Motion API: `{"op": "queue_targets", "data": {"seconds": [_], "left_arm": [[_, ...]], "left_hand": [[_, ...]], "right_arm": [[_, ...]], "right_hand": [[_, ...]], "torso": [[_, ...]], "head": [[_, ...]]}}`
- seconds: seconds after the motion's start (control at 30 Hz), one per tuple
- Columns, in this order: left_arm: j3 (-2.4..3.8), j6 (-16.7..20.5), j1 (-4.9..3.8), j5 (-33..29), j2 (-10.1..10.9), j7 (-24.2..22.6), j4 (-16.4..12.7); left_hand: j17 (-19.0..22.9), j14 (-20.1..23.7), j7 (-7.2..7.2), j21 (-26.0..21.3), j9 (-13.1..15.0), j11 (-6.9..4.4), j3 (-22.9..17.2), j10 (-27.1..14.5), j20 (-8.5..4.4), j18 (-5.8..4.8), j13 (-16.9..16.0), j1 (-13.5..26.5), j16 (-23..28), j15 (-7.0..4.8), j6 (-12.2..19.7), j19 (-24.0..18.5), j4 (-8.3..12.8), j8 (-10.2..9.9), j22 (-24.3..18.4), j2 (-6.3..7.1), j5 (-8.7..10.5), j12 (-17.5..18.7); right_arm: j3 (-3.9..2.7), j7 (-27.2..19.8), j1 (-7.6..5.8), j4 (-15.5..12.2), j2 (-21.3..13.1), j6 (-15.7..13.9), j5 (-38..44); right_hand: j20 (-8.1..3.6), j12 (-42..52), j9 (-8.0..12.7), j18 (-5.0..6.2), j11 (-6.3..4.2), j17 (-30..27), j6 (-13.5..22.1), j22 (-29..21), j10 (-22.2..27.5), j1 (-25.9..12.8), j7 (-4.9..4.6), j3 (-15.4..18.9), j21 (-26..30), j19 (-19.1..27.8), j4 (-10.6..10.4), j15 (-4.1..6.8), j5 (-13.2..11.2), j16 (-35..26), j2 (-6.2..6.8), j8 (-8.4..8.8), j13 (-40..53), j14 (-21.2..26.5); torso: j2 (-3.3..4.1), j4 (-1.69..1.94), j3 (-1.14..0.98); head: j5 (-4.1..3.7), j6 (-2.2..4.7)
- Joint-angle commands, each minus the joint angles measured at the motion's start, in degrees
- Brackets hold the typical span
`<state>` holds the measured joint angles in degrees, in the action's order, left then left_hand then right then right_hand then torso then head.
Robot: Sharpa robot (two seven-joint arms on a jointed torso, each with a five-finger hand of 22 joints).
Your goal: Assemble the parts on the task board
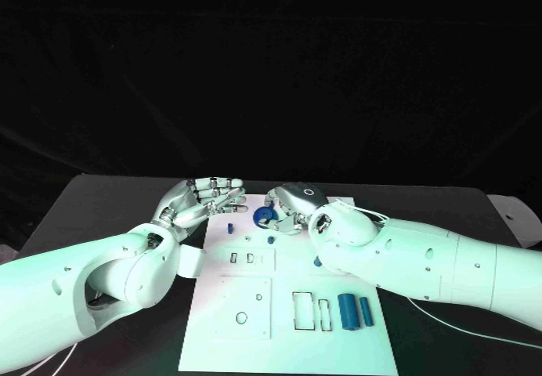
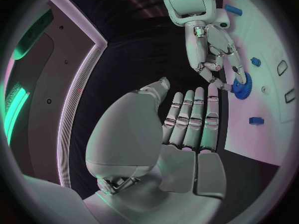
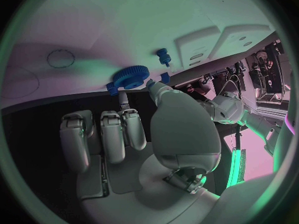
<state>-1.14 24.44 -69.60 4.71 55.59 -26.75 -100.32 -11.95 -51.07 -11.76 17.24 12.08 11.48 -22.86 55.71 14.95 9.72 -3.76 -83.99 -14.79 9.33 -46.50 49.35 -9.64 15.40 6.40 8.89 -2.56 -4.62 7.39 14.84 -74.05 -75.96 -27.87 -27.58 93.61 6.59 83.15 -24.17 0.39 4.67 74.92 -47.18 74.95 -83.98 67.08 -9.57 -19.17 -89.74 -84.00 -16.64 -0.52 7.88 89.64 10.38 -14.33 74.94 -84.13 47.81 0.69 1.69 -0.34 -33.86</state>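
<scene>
The white task board (image 1: 254,329) lies in the middle of the table. My right hand (image 1: 296,205) pinches a blue gear (image 1: 263,215) over the board's far end; the left wrist view shows this hand (image 2: 209,45) with fingertips on the gear (image 2: 241,86). In the right wrist view the gear (image 3: 131,77) sits between thumb and finger of my right hand (image 3: 124,134). My left hand (image 1: 206,200) hovers just left of the gear, fingers partly bent and holding nothing; its own view shows them (image 2: 187,122) side by side. Small blue pegs (image 1: 230,229) (image 1: 275,240) stand on the board.
Two blue cylinders (image 1: 355,310) lie side by side at the board's near right, next to rectangular slots (image 1: 305,310). A round hole (image 1: 242,317) is at the near left. Black table (image 1: 102,211) surrounds the board.
</scene>
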Motion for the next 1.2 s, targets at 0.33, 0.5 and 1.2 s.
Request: {"op": "queue_targets", "data": {"seconds": [0.33, 0.5, 1.2], "left_arm": [[0.05, -0.49, -0.11, -0.07, 0.15, -0.48, -0.36], [0.05, -0.52, -0.11, -0.07, 0.3, -0.53, -0.34], [0.04, -1.26, -0.09, -0.07, 0.48, -1.04, 1.28]], "left_hand": [[-0.09, 0.52, -2.85, -0.07, -0.07, 0.14, -0.36, 0.24, 0.21, 0.71, 0.02, 0.38, 0.36, 0.05, -0.01, 0.22, -0.05, -0.28, -0.08, 0.0, -0.27, 0.4], [-0.09, 0.52, -2.85, -0.07, -0.07, 0.14, -0.36, 0.24, 0.21, 0.71, 0.02, 0.38, 0.36, 0.05, -0.01, 0.22, -0.05, -0.28, -0.08, 0.0, -0.27, 0.4], [-0.13, 0.53, -2.86, -0.1, -0.1, 0.16, -0.38, 0.23, 0.22, 0.72, 0.02, 0.39, 0.42, 0.07, 0.02, 0.18, 0.02, -0.34, -0.14, 0.05, -0.26, 0.5]], "right_arm": [[0.08, -0.57, 0.02, -0.5, -1.05, 1.97, -1.13], [0.05, -3.07, 0.01, -2.85, -3.68, -5.85, -2.13], [-0.56, -21.17, -2.04, -12.24, -27.56, 2.76, -25.14]], "right_hand": [[0.33, 0.52, -0.23, -0.39, 0.11, 15.08, -1.21, 15.05, -1.18, -1.74, 0.09, 0.28, -0.26, -6.0, 0.14, -0.22, 1.08, 0.36, -1.32, 0.45, 9.9, -5.87], [0.15, 1.11, -0.28, -0.39, -0.04, 15.08, -1.65, 15.05, -1.66, 0.28, 0.2, -1.02, -0.26, -6.0, 1.14, -0.06, 3.75, 0.36, -1.14, 1.13, 10.39, -5.87], [-0.03, -0.25, -0.27, -0.39, -0.09, 15.08, -2.03, 15.05, -0.6, 9.11, 0.32, -3.91, -0.26, -6.0, 7.1, 0.22, 0.91, 0.36, 2.02, 3.5, 9.46, -5.87]], "torso": [[-0.02, -0.01, -0.06], [-0.04, -0.12, -0.14], [-1.06, -1.65, -1.27]], "head": [[-0.08, -0.05], [-0.09, 0.03], [-0.86, 0.08]]}}
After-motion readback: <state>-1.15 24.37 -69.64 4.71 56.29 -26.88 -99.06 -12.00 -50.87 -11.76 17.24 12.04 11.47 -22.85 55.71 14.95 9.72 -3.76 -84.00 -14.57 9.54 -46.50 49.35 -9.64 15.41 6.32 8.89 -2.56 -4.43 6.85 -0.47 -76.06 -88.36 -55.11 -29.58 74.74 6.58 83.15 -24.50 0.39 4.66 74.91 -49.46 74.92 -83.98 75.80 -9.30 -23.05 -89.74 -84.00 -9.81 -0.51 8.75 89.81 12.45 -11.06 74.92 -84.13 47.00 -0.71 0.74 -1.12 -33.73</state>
